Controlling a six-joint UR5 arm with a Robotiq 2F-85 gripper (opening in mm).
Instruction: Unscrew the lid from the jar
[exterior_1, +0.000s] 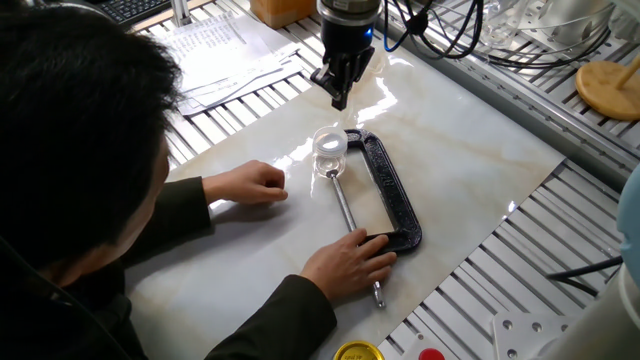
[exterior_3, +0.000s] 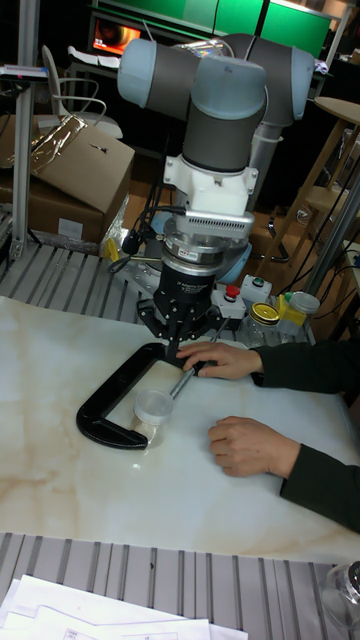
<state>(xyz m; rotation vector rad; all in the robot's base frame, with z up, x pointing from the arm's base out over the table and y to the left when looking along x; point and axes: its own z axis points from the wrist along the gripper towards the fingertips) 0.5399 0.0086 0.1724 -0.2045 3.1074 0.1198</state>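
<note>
The tiny clear jar (exterior_1: 329, 158) (exterior_3: 152, 417) stands on the marble slab, clamped in a black C-clamp (exterior_1: 392, 193) (exterior_3: 110, 405). Its whitish lid (exterior_1: 330, 141) (exterior_3: 154, 404) sits on top. My gripper (exterior_1: 341, 99) (exterior_3: 172, 350) hangs above and a little behind the jar, apart from it. Its fingers are close together with nothing between them. A person's right hand (exterior_1: 352, 262) (exterior_3: 215, 359) holds the clamp's screw end; the other hand (exterior_1: 250, 183) (exterior_3: 250, 444) rests on the slab as a fist.
The person's head and shoulder (exterior_1: 70, 150) fill the near left. Papers (exterior_1: 215, 50) lie at the back left. A wooden disc (exterior_1: 607, 88) is at the right edge. A yellow lid (exterior_1: 358, 351) and a red stop button are at the front. Cables (exterior_1: 450, 30) hang behind the arm.
</note>
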